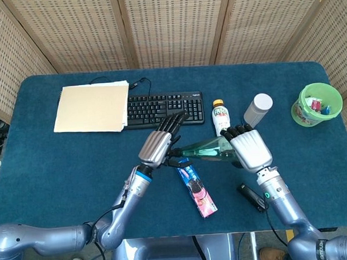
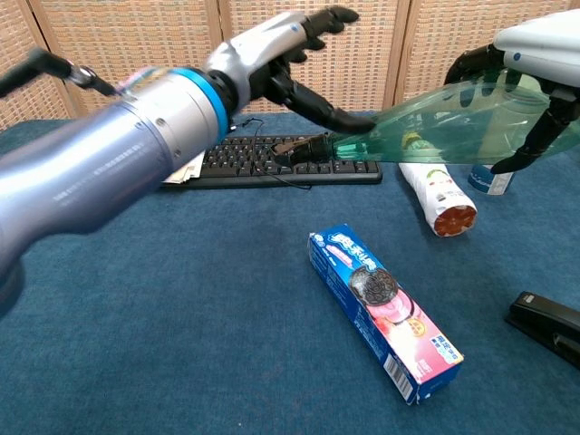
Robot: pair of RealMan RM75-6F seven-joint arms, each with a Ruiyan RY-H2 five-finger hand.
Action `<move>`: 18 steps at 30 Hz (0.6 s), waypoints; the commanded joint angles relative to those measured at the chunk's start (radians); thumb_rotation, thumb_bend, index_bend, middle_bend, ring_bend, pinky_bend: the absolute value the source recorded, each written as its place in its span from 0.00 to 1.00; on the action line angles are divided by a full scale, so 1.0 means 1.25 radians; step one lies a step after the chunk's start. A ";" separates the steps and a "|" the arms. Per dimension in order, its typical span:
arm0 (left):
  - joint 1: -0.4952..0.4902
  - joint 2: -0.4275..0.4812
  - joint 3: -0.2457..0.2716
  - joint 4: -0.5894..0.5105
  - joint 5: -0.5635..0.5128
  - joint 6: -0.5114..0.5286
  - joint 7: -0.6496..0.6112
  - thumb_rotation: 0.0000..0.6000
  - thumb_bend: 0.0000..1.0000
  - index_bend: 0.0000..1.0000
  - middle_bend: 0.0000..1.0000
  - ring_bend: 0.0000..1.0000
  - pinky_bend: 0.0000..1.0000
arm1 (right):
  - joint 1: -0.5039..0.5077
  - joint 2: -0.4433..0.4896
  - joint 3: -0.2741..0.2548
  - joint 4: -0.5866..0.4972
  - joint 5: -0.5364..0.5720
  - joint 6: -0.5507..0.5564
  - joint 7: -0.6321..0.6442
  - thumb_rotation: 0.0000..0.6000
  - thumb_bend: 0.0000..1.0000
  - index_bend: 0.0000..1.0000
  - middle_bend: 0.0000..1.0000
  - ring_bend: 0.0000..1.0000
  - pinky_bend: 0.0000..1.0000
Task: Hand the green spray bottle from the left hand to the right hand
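The green spray bottle (image 1: 207, 148) hangs level above the table, nozzle end pointing to my left. My right hand (image 1: 250, 150) grips its thick body from above, fingers wrapped round it; the chest view shows the same right hand (image 2: 535, 54) over the bottle (image 2: 444, 127). My left hand (image 1: 159, 144) is beside the nozzle end with its fingers spread and holds nothing. In the chest view this left hand (image 2: 281, 41) is raised, one dark finger still reaching close to the bottle's neck.
A cookie box (image 1: 197, 191) lies under the bottle, a black stapler (image 1: 252, 196) near my right forearm. A keyboard (image 1: 157, 109), a lying drink bottle (image 1: 221, 115), a white canister (image 1: 258, 109), a green bucket (image 1: 317, 103) and a tan folder (image 1: 92, 106) sit further back.
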 commanded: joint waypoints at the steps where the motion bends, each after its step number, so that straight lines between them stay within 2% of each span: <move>1: 0.029 0.055 -0.016 -0.038 0.013 0.019 -0.023 1.00 0.00 0.00 0.00 0.00 0.00 | -0.004 -0.005 -0.006 0.005 -0.005 0.003 -0.002 1.00 0.43 0.70 0.60 0.54 0.63; 5: 0.073 0.141 -0.025 -0.081 0.025 0.048 -0.036 1.00 0.00 0.00 0.00 0.00 0.00 | -0.005 -0.014 -0.012 0.017 -0.007 0.000 0.001 1.00 0.43 0.70 0.60 0.54 0.63; 10: 0.166 0.279 0.002 -0.144 0.069 0.109 -0.047 1.00 0.00 0.00 0.00 0.00 0.00 | 0.003 -0.024 -0.010 0.053 -0.012 -0.039 0.072 1.00 0.44 0.69 0.60 0.55 0.63; 14: 0.276 0.388 0.043 -0.175 0.094 0.184 -0.086 1.00 0.00 0.00 0.00 0.00 0.00 | 0.016 -0.027 0.012 0.069 0.013 -0.145 0.286 1.00 0.45 0.69 0.60 0.56 0.66; 18: 0.345 0.447 0.077 -0.181 0.112 0.221 -0.138 1.00 0.00 0.00 0.00 0.00 0.00 | 0.028 -0.029 0.037 0.068 0.015 -0.215 0.447 1.00 0.45 0.69 0.60 0.57 0.68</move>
